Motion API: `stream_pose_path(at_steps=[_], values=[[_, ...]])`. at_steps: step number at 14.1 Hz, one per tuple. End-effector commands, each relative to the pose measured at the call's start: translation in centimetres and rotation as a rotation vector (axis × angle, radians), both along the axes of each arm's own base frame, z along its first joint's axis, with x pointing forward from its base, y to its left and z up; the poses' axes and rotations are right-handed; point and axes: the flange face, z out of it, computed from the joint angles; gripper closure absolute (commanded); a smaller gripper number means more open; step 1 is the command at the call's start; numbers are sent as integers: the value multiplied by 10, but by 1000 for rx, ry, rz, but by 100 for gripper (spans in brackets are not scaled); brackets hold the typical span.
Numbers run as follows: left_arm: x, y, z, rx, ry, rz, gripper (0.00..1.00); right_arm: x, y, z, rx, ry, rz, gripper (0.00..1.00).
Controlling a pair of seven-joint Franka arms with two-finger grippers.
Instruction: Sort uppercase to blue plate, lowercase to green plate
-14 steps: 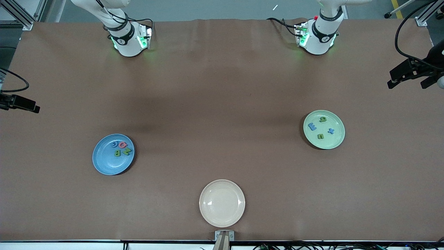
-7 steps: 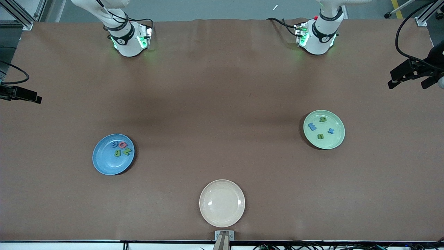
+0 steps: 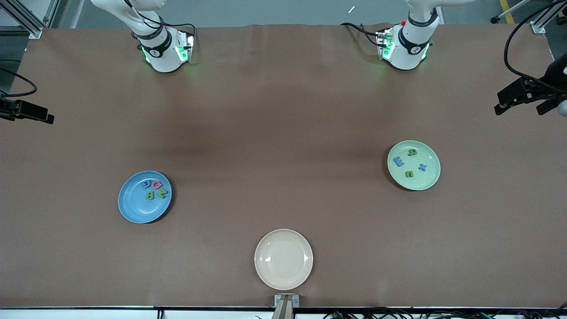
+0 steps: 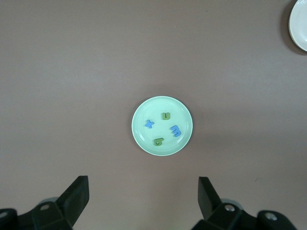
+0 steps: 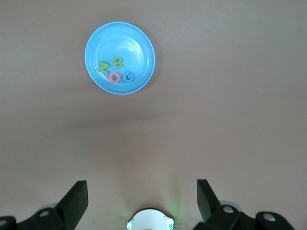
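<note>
**Letters on both plates, both grippers high and spread wide**

The left gripper [image 4: 143, 203] hangs high over the table at the left arm's end, its 2 fingers [image 4: 76, 195] spread wide with nothing between them. Below it and well apart sits the green plate [image 3: 432, 179], holding 4 lowercase letters: a blue x [image 4: 149, 124], a green u [image 4: 165, 116], a blue m-shaped piece [image 4: 175, 130] and a green g-shaped piece [image 4: 159, 141]. They lie apart from one another inside the plate.

The right gripper [image 5: 142, 201] hangs high over the right arm's end of the table, fingers [image 5: 74, 196] equally wide and holding nothing. Its own arm's base [image 5: 149, 220] shows between the fingers. Well apart from the gripper lies the blue plate [image 3: 130, 208], carrying 4 uppercase letters bunched close together: a green N [image 5: 103, 66], a green B [image 5: 117, 62], a pink-red Q [image 5: 114, 77] and a blue G [image 5: 127, 76].

A cream plate [image 3: 283, 259] rests on the brown table [image 3: 283, 110], nearer the front camera than both coloured plates and between them.
</note>
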Motion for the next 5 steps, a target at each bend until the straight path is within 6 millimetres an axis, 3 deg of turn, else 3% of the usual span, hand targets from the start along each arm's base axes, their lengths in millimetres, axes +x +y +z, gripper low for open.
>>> stream_pose_path(at_steps=[1, 5], values=[[1, 0, 5, 15, -14, -17, 0, -14, 9, 4, 16, -14, 8, 0], [2, 1, 5, 15, -16, -15, 0, -30, 17, 5, 34, -66, 19, 0]])
